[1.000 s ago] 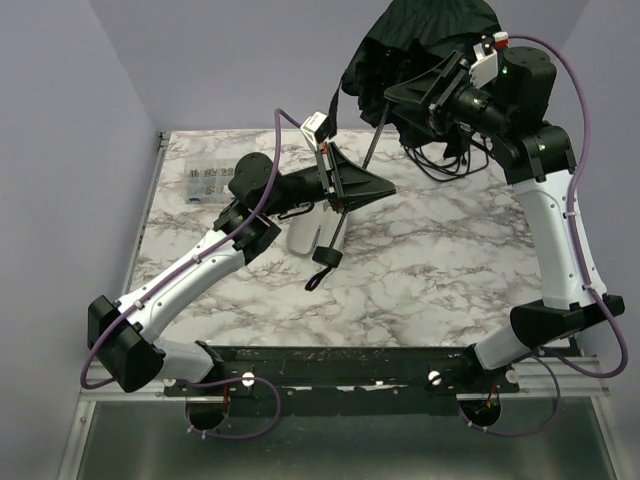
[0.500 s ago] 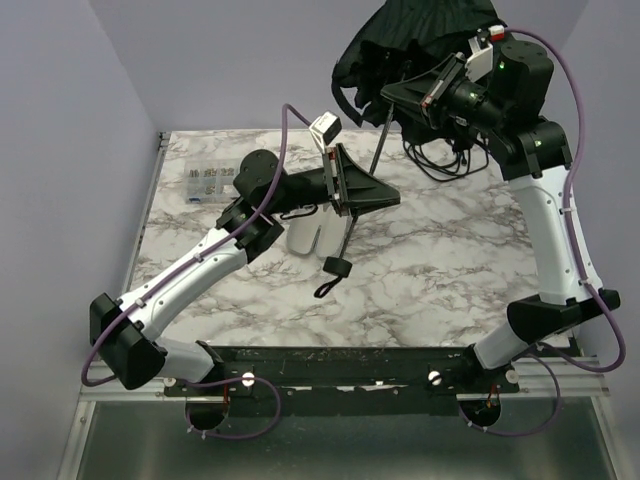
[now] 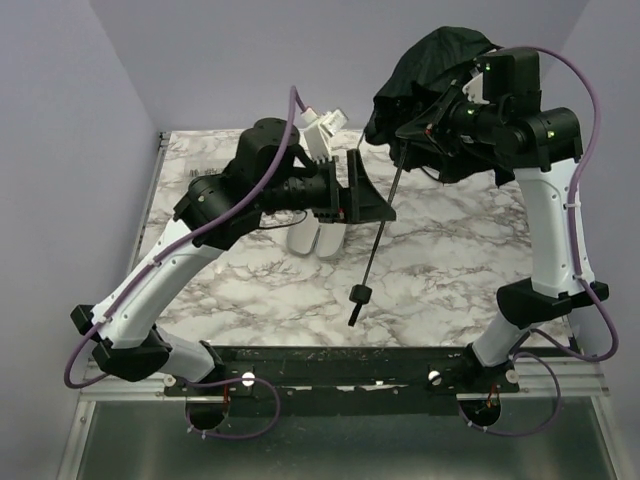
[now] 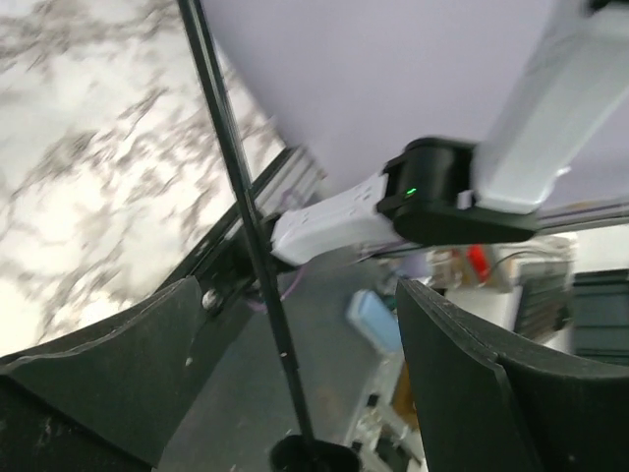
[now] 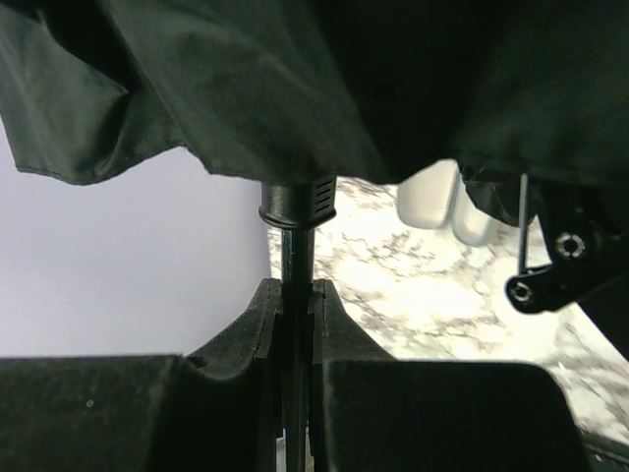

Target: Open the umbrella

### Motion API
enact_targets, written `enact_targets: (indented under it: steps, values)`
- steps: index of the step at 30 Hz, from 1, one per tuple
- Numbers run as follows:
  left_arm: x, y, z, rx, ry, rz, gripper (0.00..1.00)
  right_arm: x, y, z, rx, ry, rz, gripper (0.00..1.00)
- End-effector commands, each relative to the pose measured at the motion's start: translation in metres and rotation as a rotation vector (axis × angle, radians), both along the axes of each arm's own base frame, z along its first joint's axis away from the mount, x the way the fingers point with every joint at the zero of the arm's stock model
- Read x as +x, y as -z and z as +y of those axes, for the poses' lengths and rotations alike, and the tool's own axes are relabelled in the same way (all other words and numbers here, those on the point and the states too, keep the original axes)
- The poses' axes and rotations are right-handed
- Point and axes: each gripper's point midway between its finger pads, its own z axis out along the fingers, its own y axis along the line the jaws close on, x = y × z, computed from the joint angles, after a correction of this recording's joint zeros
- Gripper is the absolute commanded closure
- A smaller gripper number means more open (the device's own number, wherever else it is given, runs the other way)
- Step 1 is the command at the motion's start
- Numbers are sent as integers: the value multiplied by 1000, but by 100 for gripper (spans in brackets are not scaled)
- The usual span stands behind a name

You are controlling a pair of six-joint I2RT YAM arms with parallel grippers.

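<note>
Umbrella point(image 3: 430, 65) aloft over the far right of the table point(image 3: 450, 260), canopy limp and bunched, thin shaft slanting down toward the near middle, handle point(image 3: 360, 293) hanging free: seemingly mid-step, not yet spread. Right gripper point(image 5: 295, 305) pinched tight on the shaft just under the ribbed collar point(image 5: 296, 203); left gripper point(image 4: 295, 383) spread wide around the shaft, apparently touching it with neither finger. Next, probably: closing the left on the shaft and pushing collar and handle apart, straight along the shaft.
</note>
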Motion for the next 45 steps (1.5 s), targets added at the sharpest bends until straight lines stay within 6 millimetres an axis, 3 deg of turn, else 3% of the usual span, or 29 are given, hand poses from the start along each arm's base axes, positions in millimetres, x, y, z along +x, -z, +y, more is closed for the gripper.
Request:
enact_targets:
  steps: [1,9,17,19,22,25,26,29,30,31,37,42,45]
  values:
    - [-7,68,8,333,-36,-19,20,-4,16,-14,-104,60,35,99]
    - [-30,90,-10,490,-39,-36,30,-1,21,-18,-126,89,51,100]
    - [-29,107,-12,643,-111,-31,51,-9,28,-6,-122,65,77,99]
    - [-32,114,-11,674,-107,-29,62,-11,27,-1,-118,54,77,99]
    - [-33,119,-7,699,-116,-25,100,-15,29,5,-119,42,85,99]
    - [-36,115,-6,678,-101,-26,100,-19,27,7,-108,27,78,99]
    - [-39,112,-7,656,-90,-23,100,-21,28,9,-102,11,77,92]
    - [-45,98,-11,530,-44,40,100,-24,27,11,-102,-19,67,22]
    - [-49,85,-14,447,-22,56,100,-25,24,11,-100,-24,57,7]
    - [-48,83,-15,396,-17,83,100,-26,19,10,-96,-26,41,0]
    - [-36,30,-2,-16,-25,200,100,-34,-24,16,22,-47,-71,0]
    - [-24,11,9,-271,-25,287,100,-44,-64,26,180,-74,-164,0]
    - [-18,-10,18,-568,10,360,100,-45,-86,25,255,-54,-232,0]
